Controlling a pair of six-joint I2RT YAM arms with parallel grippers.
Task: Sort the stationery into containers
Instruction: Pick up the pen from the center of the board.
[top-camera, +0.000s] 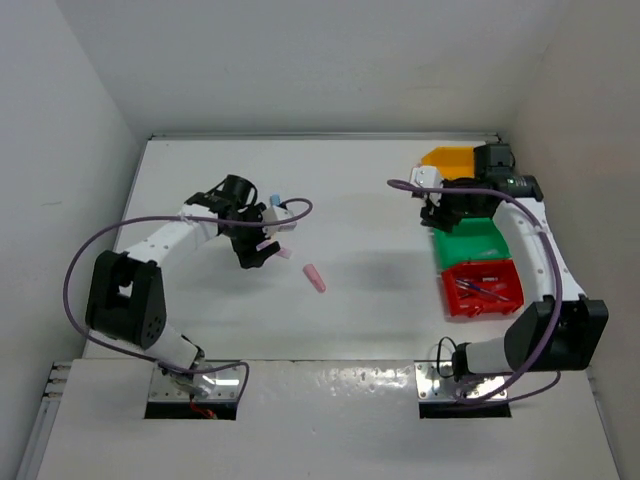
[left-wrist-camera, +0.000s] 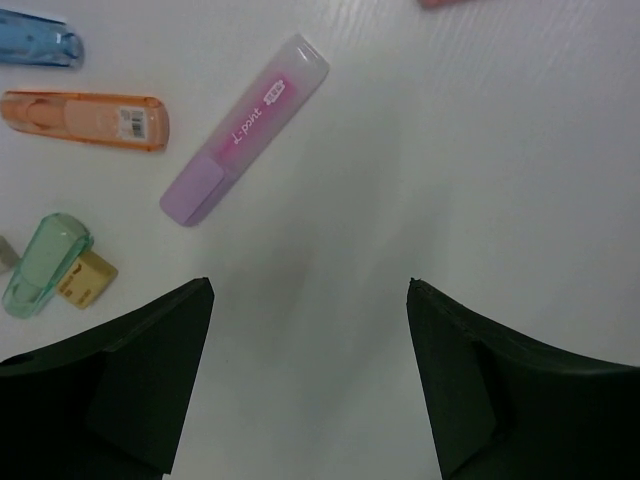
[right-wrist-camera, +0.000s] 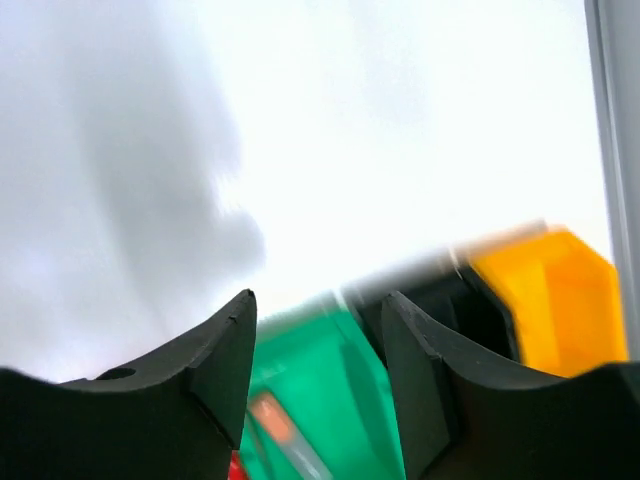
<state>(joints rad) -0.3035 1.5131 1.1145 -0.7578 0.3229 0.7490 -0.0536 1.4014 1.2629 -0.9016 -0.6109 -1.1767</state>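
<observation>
My left gripper (top-camera: 255, 257) (left-wrist-camera: 310, 290) hangs open over bare table, just short of a group of stationery. That group holds a lilac marker (left-wrist-camera: 245, 130), an orange marker (left-wrist-camera: 85, 118), a blue one (left-wrist-camera: 35, 45) and a green-capped piece (left-wrist-camera: 45, 265). A pink marker (top-camera: 315, 278) lies alone near the table's middle. My right gripper (top-camera: 437, 215) (right-wrist-camera: 318, 300) is open and empty above the green bin (top-camera: 470, 245) (right-wrist-camera: 330, 370), where an orange marker (right-wrist-camera: 270, 420) lies. Around it sit the yellow bin (top-camera: 450, 160) (right-wrist-camera: 545, 300), the black bin (right-wrist-camera: 455, 305) and the red bin (top-camera: 449, 290) holding pens (top-camera: 480, 288).
The bins stand in a row along the right wall. White walls close the table at the back and on both sides. Purple cables loop off both arms.
</observation>
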